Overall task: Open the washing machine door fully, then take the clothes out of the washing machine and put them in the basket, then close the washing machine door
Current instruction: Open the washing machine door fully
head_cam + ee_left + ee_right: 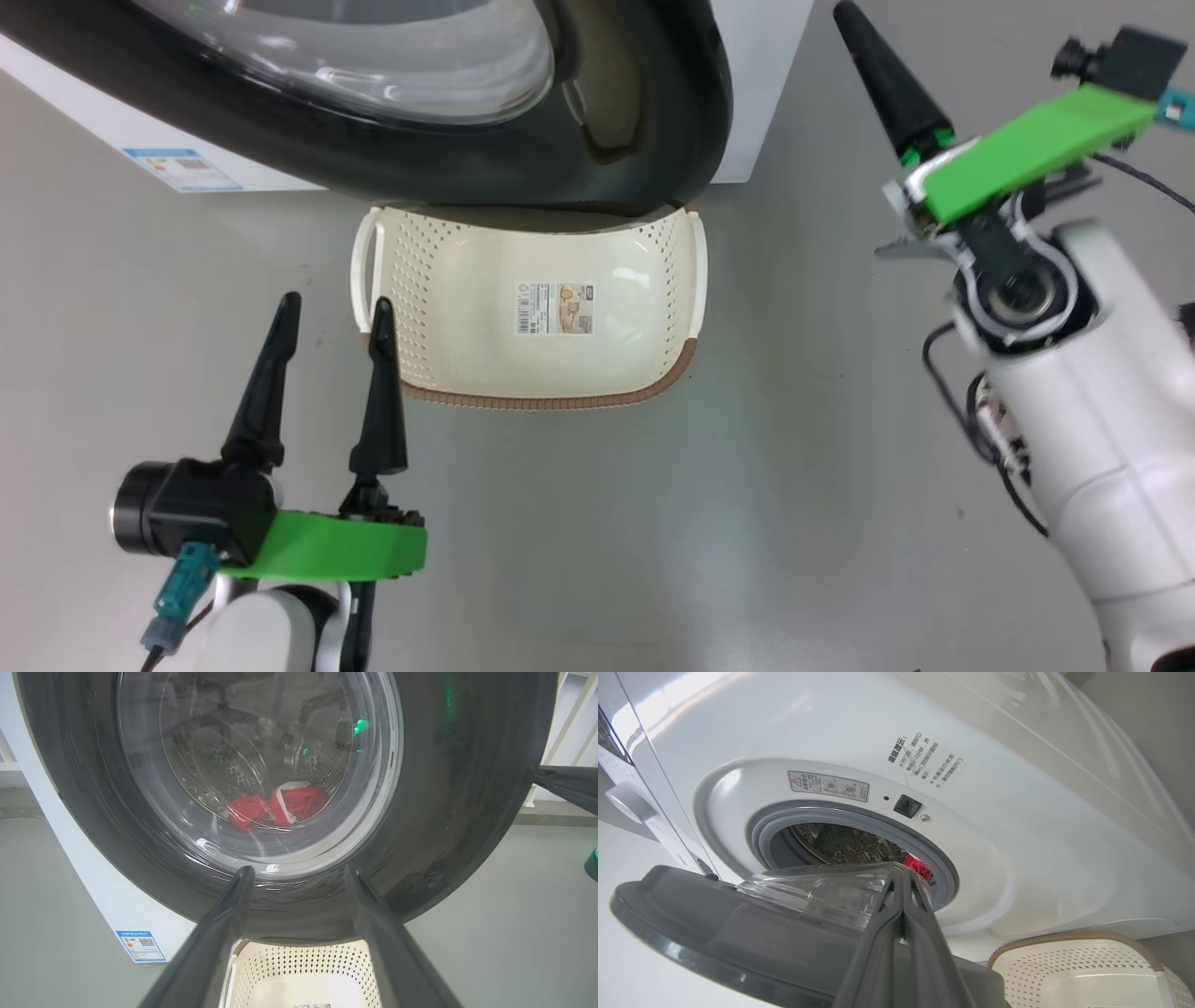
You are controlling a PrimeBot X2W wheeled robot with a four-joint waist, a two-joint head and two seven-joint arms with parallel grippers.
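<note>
The washing machine door [420,159] stands partly open, its black rim hanging over the far edge of the basket [467,271], which holds nothing. Through the door glass [233,765] I see the red clothes [280,807] lying in the drum. My left gripper [336,303] is open, low and just left of the basket, pointing at the door. At the right, beside the washing machine [761,84], my right gripper [845,14] is raised and shut on nothing. In the right wrist view its tips [903,875] sit by the door's glass bowl [822,891], with red cloth [917,865] behind.
Grey floor [700,523] spreads around the basket and between my arms. A blue label [182,170] marks the washer's lower front. The door latch slot [907,806] and a control knob [626,802] show on the washer face.
</note>
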